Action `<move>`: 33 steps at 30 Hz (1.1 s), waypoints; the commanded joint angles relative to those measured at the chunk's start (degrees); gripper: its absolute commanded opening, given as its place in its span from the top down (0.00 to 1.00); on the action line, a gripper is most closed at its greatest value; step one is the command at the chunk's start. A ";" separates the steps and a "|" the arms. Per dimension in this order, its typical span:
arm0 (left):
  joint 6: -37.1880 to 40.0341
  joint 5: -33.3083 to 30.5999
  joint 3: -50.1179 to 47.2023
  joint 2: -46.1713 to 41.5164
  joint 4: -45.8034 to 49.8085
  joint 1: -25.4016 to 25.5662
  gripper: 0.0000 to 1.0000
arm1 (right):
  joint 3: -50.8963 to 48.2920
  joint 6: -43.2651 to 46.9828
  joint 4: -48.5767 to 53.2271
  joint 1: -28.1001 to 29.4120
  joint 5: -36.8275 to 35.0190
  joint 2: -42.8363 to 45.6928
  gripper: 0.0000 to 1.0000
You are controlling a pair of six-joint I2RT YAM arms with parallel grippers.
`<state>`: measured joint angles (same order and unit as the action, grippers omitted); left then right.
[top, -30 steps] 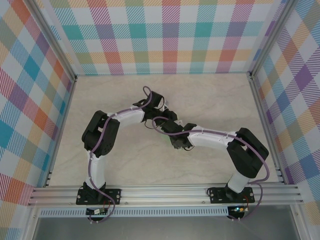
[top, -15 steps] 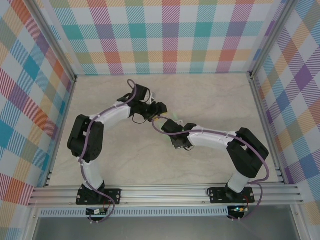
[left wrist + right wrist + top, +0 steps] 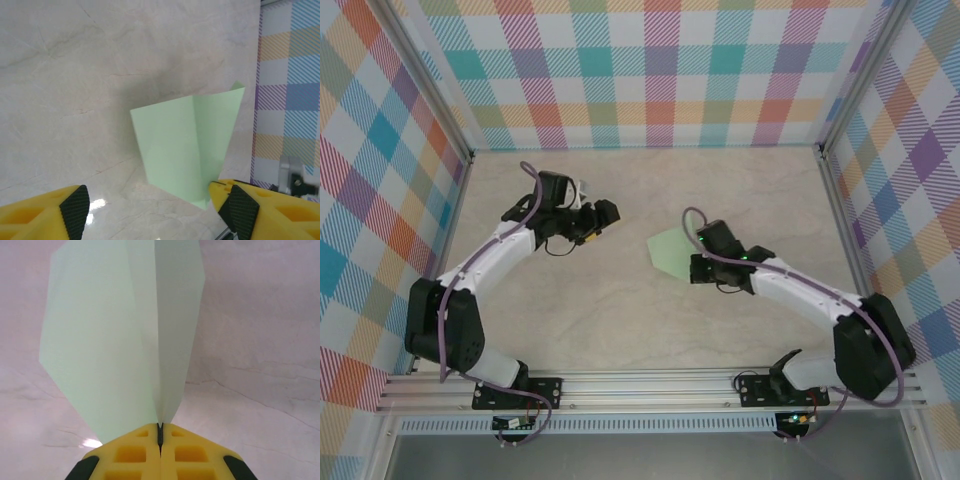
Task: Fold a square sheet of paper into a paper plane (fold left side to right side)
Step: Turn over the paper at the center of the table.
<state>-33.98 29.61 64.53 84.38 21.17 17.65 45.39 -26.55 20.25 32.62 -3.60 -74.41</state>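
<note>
The pale green sheet of paper [image 3: 668,250] is folded into creased layers and sits right of the table's centre. My right gripper [image 3: 693,260] is shut on its right edge. In the right wrist view the yellow fingers [image 3: 135,455] are pressed together on the fold of the paper [image 3: 110,340], which fans away from them. My left gripper [image 3: 602,222] hangs to the left of the paper, apart from it. It is open, and nothing is between its fingers. In the left wrist view the paper [image 3: 180,145] lies beyond the left gripper [image 3: 155,212], with its lower corner by the right finger [image 3: 265,215].
Plaid walls [image 3: 660,70] close off the back and both sides, and one stands close beyond the paper [image 3: 285,100]. An aluminium rail [image 3: 650,385] carrying both arm bases runs along the near edge. The marble tabletop [image 3: 620,310] lies bare between the arms.
The two arms were bunched together at the centre and have drawn apart. The left gripper swung left and opened. The right gripper closed on the paper and pulled back to the right.
</note>
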 commanded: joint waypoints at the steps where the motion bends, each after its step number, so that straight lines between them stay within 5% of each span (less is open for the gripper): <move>1: 1.57 -1.13 -1.93 -4.94 0.95 -0.77 0.18 | -2.42 -0.30 -10.94 -6.26 20.25 4.07 0.96; 7: 0.00 1.46 -5.41 -11.59 -3.88 -0.77 0.10 | -6.16 -12.98 -28.00 -19.32 40.54 6.72 0.96; 11: -4.44 9.05 -8.69 -13.21 -14.66 0.76 0.10 | -6.42 -20.67 -37.43 -22.24 46.91 5.30 0.96; 23: -12.08 13.20 -3.94 -2.77 -34.78 12.88 0.11 | -4.65 -32.79 -47.41 -21.99 52.65 6.41 0.96; 33: -14.71 13.18 3.53 4.28 -38.83 15.61 0.13 | -4.43 -33.14 -46.12 -19.92 53.87 9.10 0.96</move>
<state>-47.44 41.54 65.58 87.96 -13.56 32.40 39.22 -59.18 -24.01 12.10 48.62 -66.83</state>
